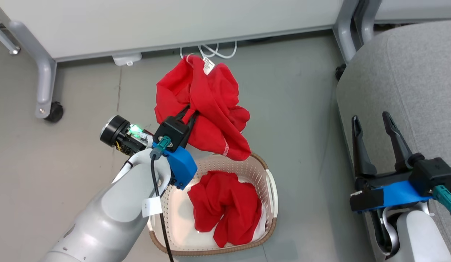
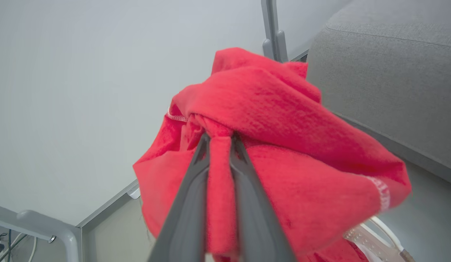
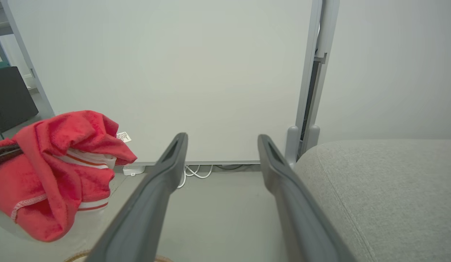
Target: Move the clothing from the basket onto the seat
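Two red garments. The lifted garment (image 1: pixel 211 102) hangs bunched above the basket (image 1: pixel 272 189), clamped between the fingers of the left gripper (image 1: pixel 191 112). The second garment (image 1: pixel 225 207) lies crumpled inside the basket. The right gripper (image 1: pixel 371 118), fingers spread and empty, sits beside the edge of the grey seat (image 1: pixel 411 72), well apart from the basket.

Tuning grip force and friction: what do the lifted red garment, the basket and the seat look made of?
Red garment: soft matte cloth, probably fleecy knit; it bunches and drapes from the left pincer, fuzzy nap, white stitched hem. Basket: likely smooth cream plastic; moulded perforated wall, brown woven-look rim. Seat: grey woven upholstery, matte; visible weave and seam.
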{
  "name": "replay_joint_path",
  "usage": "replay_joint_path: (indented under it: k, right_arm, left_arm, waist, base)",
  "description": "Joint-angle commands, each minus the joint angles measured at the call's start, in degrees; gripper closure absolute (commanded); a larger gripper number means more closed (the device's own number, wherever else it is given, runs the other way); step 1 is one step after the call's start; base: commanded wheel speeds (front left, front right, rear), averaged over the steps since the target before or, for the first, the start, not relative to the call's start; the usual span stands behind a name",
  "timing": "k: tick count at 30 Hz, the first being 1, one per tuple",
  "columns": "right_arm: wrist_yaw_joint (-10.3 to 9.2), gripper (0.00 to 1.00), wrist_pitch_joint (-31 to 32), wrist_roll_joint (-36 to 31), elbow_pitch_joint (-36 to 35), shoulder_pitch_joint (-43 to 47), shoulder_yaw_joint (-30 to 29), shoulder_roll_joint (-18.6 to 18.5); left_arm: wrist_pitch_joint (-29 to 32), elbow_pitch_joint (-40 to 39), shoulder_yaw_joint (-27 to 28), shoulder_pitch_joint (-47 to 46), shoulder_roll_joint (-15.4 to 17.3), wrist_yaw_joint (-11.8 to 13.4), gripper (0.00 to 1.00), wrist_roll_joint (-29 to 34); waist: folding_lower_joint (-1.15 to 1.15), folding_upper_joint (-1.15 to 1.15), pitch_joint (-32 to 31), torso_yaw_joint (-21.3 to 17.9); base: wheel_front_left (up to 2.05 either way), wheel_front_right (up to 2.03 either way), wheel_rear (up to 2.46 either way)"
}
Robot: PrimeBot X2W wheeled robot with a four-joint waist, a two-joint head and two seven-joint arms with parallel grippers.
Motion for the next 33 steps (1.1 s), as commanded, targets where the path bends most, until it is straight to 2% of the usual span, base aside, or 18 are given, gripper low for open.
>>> replay_joint_path:
  k: [1,9,19,33]
  right_arm:
    - [0.01,0.00,-0.20,0.48,0.04,0.89,-0.06,-0.22]
    - [0.01,0.00,-0.20,1.00,1.10,3.96,0.30,-0.22]
    - [0.01,0.00,-0.20,2.41,1.82,7.36,0.67,-0.22]
    - [0.01,0.00,-0.20,3.16,2.26,8.87,1.08,-0.23]
  left_arm:
    - [-0.28,-0.51,0.57,0.74,0.25,0.34,1.00,0.14]
    - [-0.29,-6.00,5.38,3.97,0.43,0.09,1.00,1.63]
    - [-0.29,-9.48,7.58,6.76,-0.21,-1.21,1.00,3.31]
    - [-0.29,-11.69,8.63,8.04,-0.80,-2.00,1.00,4.74]
  waist:
    - [0.01,-0.01,-1.62,0.33]
    - [0.01,-0.01,-7.13,0.52]
    - [0.01,-0.01,-12.06,0.67]
    - [0.01,-0.01,-13.50,0.91]
  base:
    - [0.00,0.00,0.00]
    - [0.00,0.00,0.00]
    - [0.00,0.00,0.00]
    - [0.00,0.00,0.00]
